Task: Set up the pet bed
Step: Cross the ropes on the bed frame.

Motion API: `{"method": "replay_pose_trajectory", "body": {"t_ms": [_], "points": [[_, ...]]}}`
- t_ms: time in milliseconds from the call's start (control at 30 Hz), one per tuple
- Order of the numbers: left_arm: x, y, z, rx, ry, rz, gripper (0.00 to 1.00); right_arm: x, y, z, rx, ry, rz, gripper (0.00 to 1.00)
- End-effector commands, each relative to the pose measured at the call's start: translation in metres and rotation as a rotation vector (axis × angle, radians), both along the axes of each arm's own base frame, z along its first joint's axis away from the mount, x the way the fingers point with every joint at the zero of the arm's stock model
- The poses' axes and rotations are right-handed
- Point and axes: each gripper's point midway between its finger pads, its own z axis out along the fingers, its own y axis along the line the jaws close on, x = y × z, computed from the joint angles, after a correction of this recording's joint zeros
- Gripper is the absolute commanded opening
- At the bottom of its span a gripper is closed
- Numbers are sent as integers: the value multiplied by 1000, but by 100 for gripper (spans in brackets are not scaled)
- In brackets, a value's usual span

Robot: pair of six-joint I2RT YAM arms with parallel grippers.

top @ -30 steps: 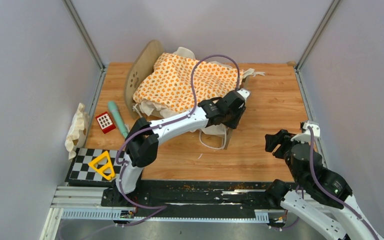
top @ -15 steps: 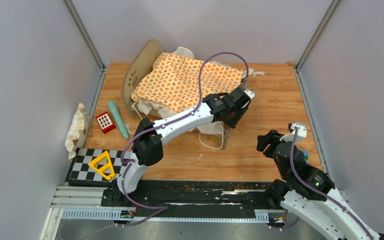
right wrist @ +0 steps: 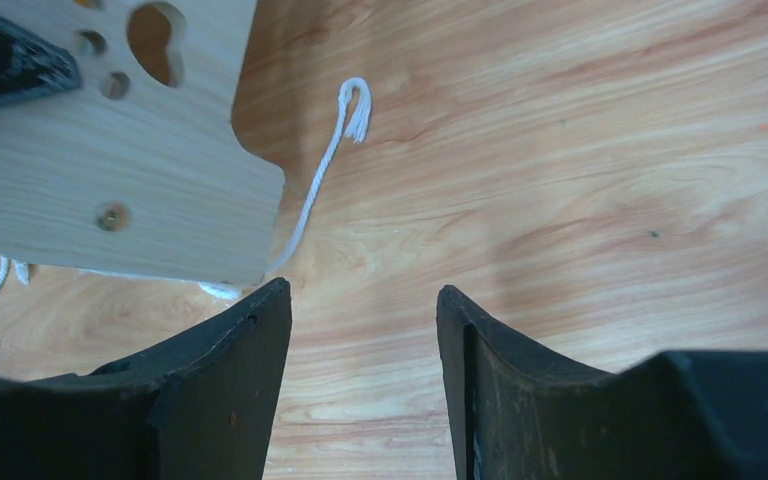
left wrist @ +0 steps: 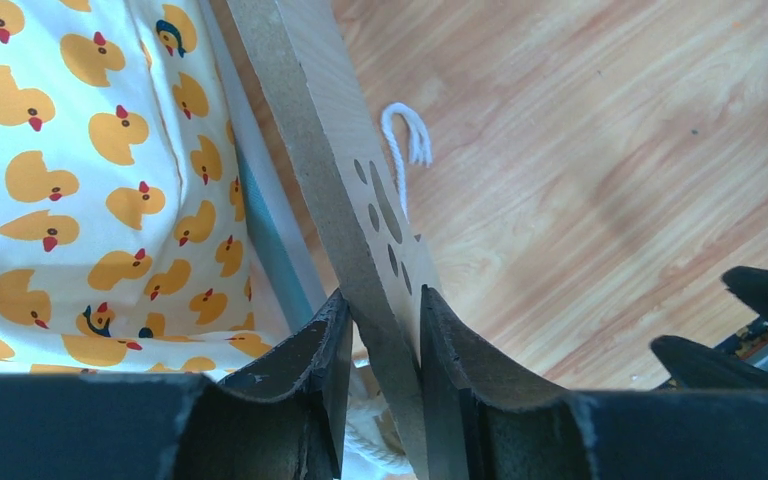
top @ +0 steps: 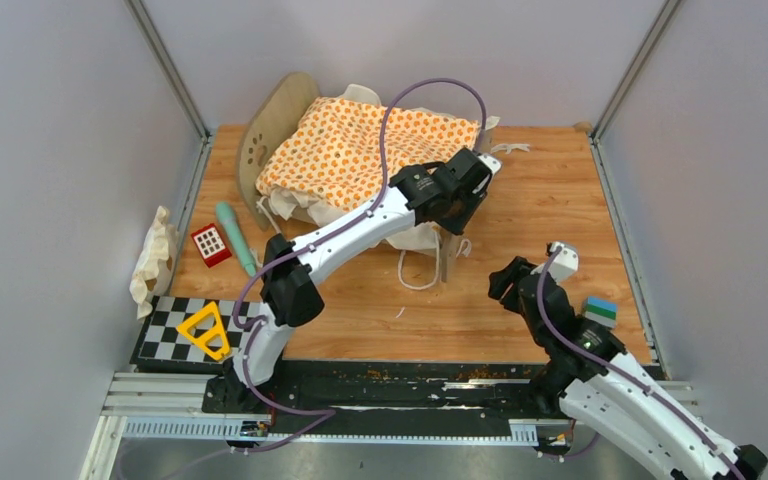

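Note:
The pet bed (top: 263, 152) stands at the back of the table, its light-wood left end board upright. An orange-patterned cushion (top: 360, 148) is draped over it. My left gripper (top: 457, 205) is shut on the bed's right end board (left wrist: 365, 200), and the paw-print holes show just above the fingers (left wrist: 450, 350). The duck-print cushion (left wrist: 80, 180) lies to the left of that board. My right gripper (top: 508, 280) hovers open over bare wood to the right of the bed. In its wrist view the end board (right wrist: 110, 180) and a white tie (right wrist: 325, 180) lie ahead of the right gripper (right wrist: 363, 310).
A cream cloth bundle (top: 154, 256), a red toy block (top: 210, 243) and a green tube (top: 235, 236) lie at the left. A yellow triangle (top: 205, 330) sits on a checkered board (top: 160, 345). A blue-green block (top: 600, 310) rests by the right arm.
The left gripper, holding the end board, has moved back and slightly left, shifting the bed and cushion with it. The right arm has swung left toward the bed.

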Motion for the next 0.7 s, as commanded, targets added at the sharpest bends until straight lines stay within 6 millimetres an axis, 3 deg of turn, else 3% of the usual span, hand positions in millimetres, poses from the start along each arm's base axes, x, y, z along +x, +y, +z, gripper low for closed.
{"method": "replay_pose_trajectory", "body": {"t_ms": [0, 200, 400, 667], "points": [[29, 18, 89, -127, -189, 1, 0, 24, 30, -2, 131, -29, 64, 56], [37, 32, 104, -139, -209, 27, 0, 47, 31, -38, 287, -37, 104, 56], [46, 36, 117, -168, -230, 34, 0, 40, 44, -36, 284, -185, 250, 59], [55, 32, 118, -192, -223, 25, 0, 24, 67, -26, 192, -327, 371, 71]]}}
